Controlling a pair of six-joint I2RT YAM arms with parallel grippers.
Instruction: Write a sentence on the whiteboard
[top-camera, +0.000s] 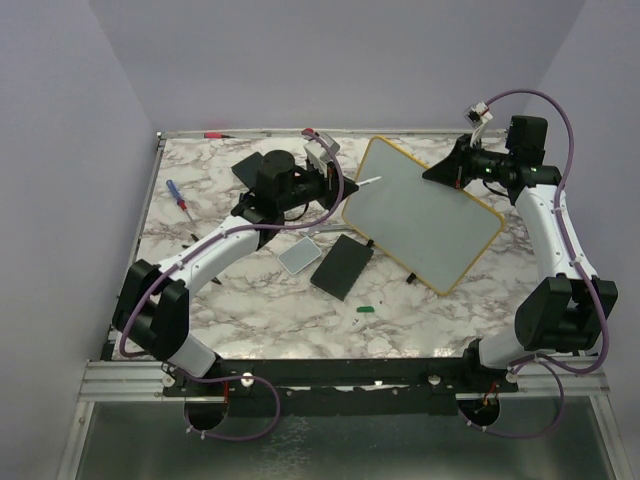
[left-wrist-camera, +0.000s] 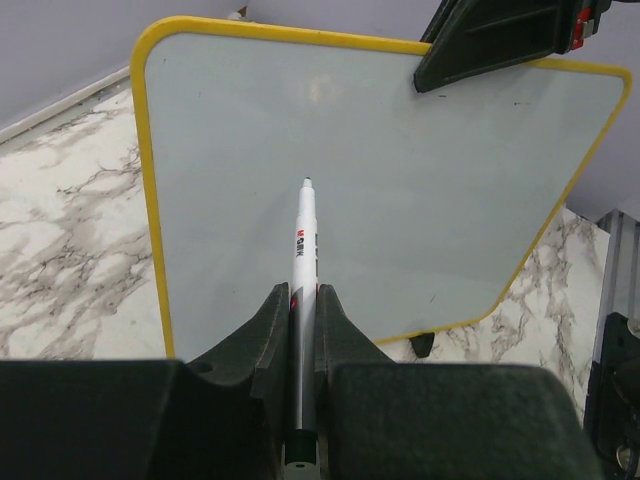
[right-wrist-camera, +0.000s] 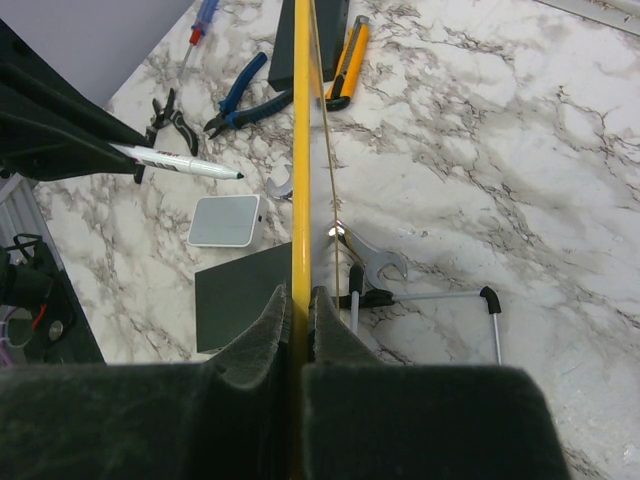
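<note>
I see the whiteboard (top-camera: 420, 215) right of desk (top-camera: 250, 310) centre, tilted up, face toward the left arm. Right jaws are closed tight on its yellow rim midway along the upper-right long edge. Left jaws are clamped round a white marker (left-wrist-camera: 304, 250), tip aimed at the board from 9 o'clock; I cannot tell whether it touches.

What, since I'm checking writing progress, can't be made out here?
- Top external: whether the marker tip touches the whiteboard; too small.
- Right wrist: whiteboard face; seen edge-on.
- Left wrist: whiteboard's top edge, partly hidden by the right gripper.
- Left wrist: marker lettering; too small.
</note>
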